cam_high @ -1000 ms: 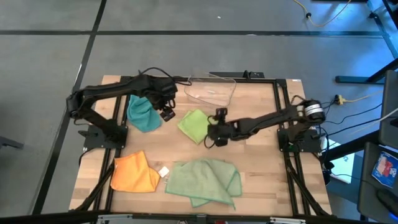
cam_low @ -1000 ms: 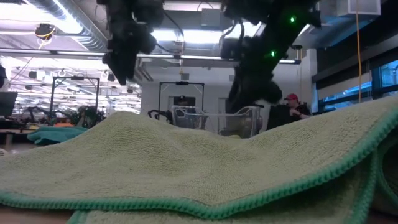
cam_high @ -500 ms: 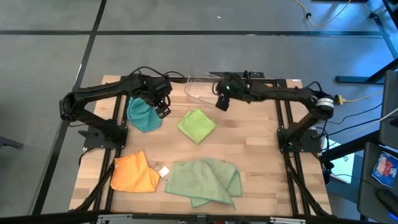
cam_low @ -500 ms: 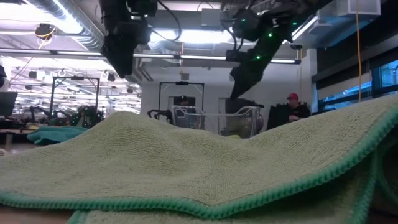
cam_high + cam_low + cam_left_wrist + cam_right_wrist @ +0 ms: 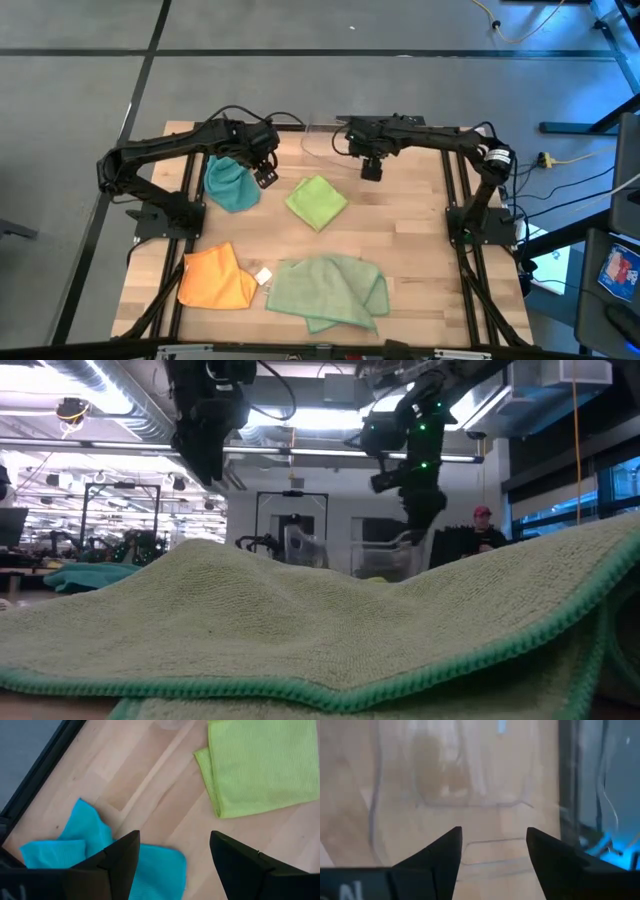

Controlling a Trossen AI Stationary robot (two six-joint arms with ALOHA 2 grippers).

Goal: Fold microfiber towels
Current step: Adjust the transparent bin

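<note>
My left gripper (image 5: 266,178) and right gripper (image 5: 371,170) hang spread, empty; lime towel (image 5: 316,201) folded (seemingly), 3 others apparently left.

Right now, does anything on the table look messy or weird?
Yes. The teal towel sits crumpled in a heap, and the big sage towel lies rumpled with uneven layers. Only the lime towel looks neatly folded.
</note>
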